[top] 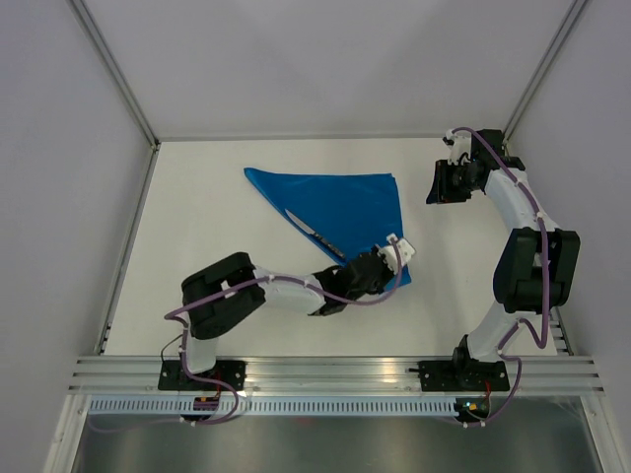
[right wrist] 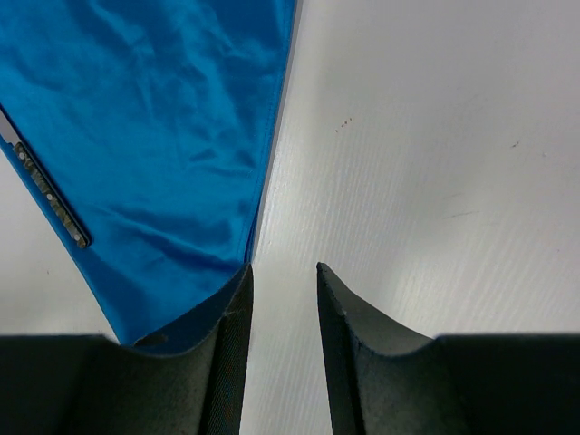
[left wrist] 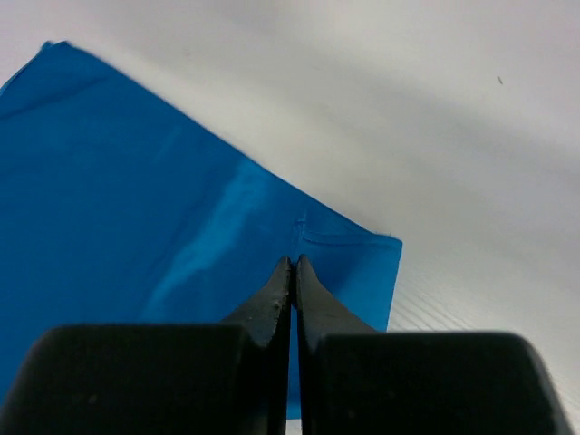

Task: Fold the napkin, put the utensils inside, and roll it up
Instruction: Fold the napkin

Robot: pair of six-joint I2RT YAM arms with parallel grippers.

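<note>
- Napkin (top: 340, 202) lies on the table (top: 197, 217), folded into a triangle.
- Knife (top: 314, 232) rests along napkin's left edge.
- Left gripper (left wrist: 293, 265) over napkin's near corner, jaws pressed together.
- Right gripper (right wrist: 283, 272) beside napkin's right edge, jaws spread.

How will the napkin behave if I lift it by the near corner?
Probably floppy: the napkin shows soft wrinkles and lies flat, so a lifted corner would likely drape, not carry the sheet. Its sheen suggests it may slip in the left gripper. The knife at its edge could slide off.
</note>
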